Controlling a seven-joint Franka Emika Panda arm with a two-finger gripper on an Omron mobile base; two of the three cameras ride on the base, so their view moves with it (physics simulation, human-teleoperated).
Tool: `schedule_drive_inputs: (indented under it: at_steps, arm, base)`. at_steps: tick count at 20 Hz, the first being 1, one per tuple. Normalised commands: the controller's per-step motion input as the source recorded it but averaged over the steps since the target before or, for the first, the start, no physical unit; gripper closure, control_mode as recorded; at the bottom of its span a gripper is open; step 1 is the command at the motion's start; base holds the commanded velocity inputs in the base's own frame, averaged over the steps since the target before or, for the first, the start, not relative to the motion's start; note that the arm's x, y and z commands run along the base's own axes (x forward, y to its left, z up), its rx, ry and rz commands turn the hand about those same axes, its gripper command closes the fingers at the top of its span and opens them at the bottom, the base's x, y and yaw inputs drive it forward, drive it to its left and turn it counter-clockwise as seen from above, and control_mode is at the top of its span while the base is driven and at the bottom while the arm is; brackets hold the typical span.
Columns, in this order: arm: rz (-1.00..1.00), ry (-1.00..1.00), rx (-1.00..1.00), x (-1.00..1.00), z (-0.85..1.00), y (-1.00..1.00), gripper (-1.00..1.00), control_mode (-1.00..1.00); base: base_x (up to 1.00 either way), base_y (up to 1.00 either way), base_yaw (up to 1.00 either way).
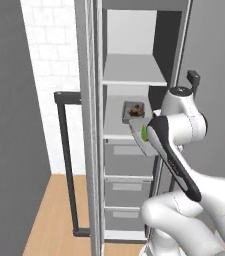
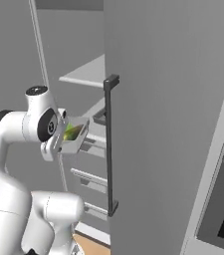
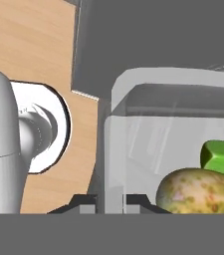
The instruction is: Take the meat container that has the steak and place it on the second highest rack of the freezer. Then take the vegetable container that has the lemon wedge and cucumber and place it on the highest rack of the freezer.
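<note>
Freezer [image 1: 134,125] stood open, with dark bar handle [image 2: 108,144] on the door edge in the right base view. Highest rack [image 1: 134,70] lay bare and light grey. One level lower, second highest rack [image 1: 115,127] carried the meat container [image 1: 133,111], with the steak [image 1: 134,111] visible inside as a small reddish-brown lump. Drawers [image 1: 126,160] sat below the shelves.

Gripper [image 3: 110,201] was clamped on the near wall of the vegetable container [image 3: 148,144], with finger tips [image 3: 83,203] pressed together on either side of the thin rim. Container was held in the air just in front of the freezer opening, near the level of the second highest rack and tilted in the right base view [image 2: 74,135]. Inside, in the hand view, lay a green cucumber piece [image 3: 222,157] and a mottled yellow lemon wedge [image 3: 198,194], touching each other. Seen also as a green-yellow spot in the left base view.

Wooden floor [image 1: 54,215] showed at lower left.
</note>
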Motion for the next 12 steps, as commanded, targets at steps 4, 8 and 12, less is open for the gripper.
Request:
schedule_drive_inputs:
  at_steps: [4, 8, 12]
  arm:
    - [0.00, 0.00, 0.00, 0.00, 0.00, 0.00, 1.00, 1.00]
    - [0.00, 0.00, 0.00, 0.00, 0.00, 0.00, 1.00, 1.00]
    - [0.00, 0.00, 0.00, 0.00, 0.00, 0.00, 1.00, 1.00]
  base:
    - [0.63, 0.02, -0.15]
    - [0.34, 0.41, -0.06]
    - [0.10, 0.50, -0.07]
